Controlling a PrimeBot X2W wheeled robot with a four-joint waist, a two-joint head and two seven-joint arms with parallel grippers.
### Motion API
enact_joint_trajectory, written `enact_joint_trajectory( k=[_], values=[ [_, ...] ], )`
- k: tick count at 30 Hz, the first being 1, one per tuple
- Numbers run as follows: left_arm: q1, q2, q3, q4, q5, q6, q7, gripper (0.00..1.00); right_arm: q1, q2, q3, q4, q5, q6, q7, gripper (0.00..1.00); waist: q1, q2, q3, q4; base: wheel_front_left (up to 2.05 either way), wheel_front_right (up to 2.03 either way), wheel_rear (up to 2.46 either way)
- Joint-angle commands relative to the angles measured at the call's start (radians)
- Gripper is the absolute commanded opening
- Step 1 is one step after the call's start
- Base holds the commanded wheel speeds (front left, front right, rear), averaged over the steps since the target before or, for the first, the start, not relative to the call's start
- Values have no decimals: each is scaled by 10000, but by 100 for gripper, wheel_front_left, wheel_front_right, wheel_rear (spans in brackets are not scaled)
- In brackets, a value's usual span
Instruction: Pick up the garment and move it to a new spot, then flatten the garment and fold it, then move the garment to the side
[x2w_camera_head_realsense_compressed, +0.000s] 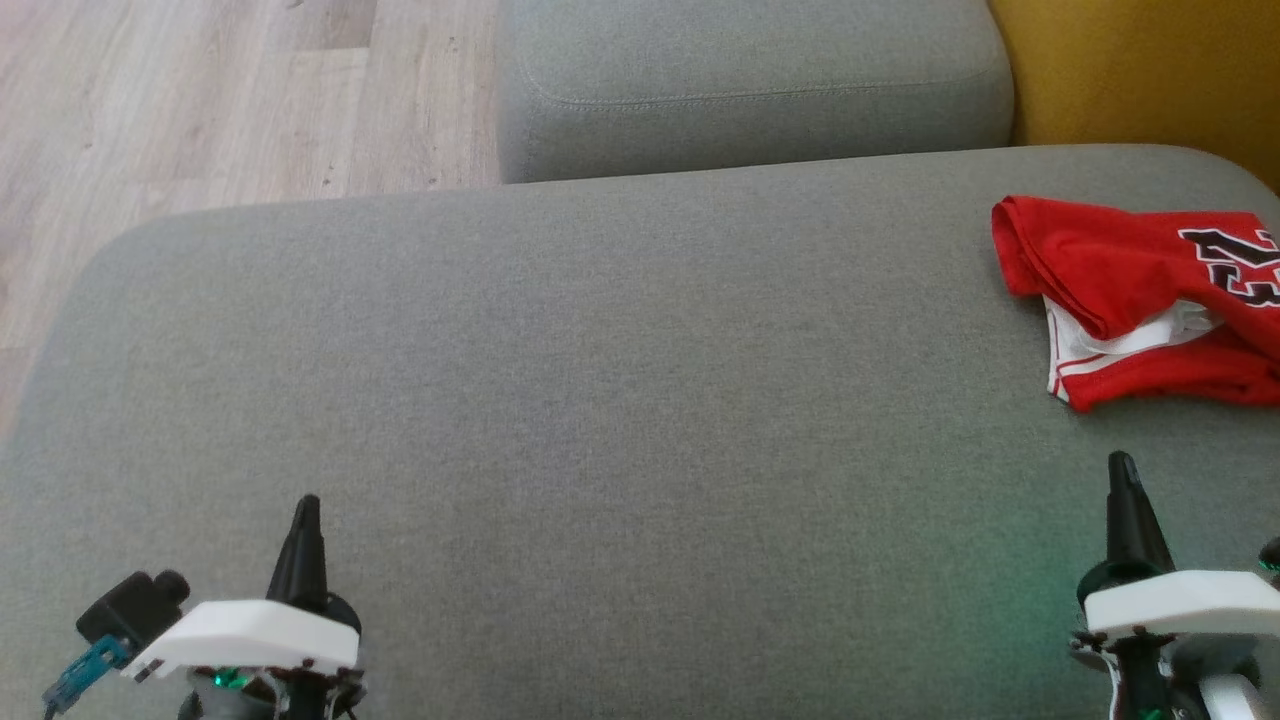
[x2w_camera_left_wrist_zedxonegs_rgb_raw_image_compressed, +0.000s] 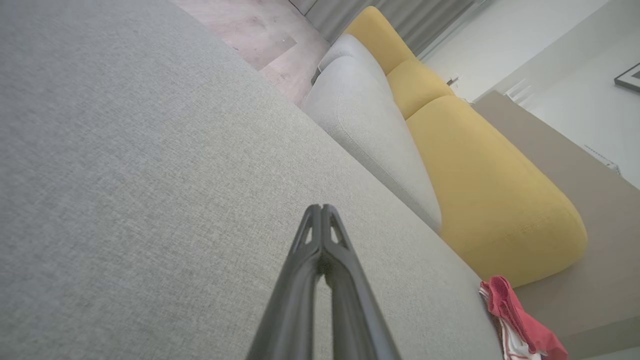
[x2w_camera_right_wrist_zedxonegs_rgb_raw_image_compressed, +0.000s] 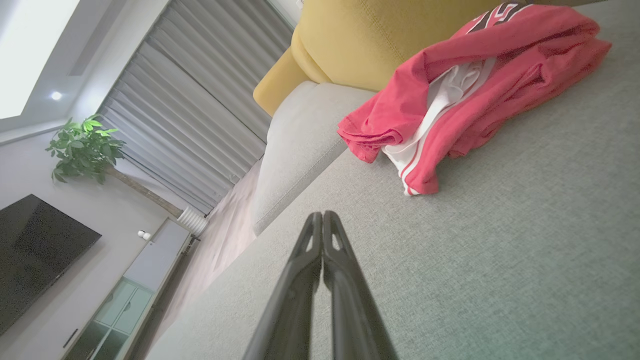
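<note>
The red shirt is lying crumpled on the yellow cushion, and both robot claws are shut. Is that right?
Not quite. The red shirt lies crumpled on the grey cushion, not the yellow cushion beyond it, as the head view shows. The rest holds: the left gripper and the right gripper are both shut.

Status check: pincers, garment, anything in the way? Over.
Both shut, empty: left pincer, right pincer. Garment: crumpled red jersey with white trim on grey fabric sofa seat, ahead of right pincer, untouched. Nothing between them.
</note>
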Motion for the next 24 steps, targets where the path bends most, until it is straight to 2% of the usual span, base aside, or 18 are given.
enact_joint_trajectory(
  k=[1, 24],
  values=[
    [-625, 52, 268, -383, -383, -123, 71, 0, -557, -35, -39, -367, 365, 40, 72, 0, 0, 0, 12, -3, 0, 0, 0],
    [-830, 60, 634, -464, -3029, -314, 748, 0, -764, 282, -369, -443, 2722, 53, 739, 0, 0, 0, 143, -38, 0, 0, 0]
  ],
)
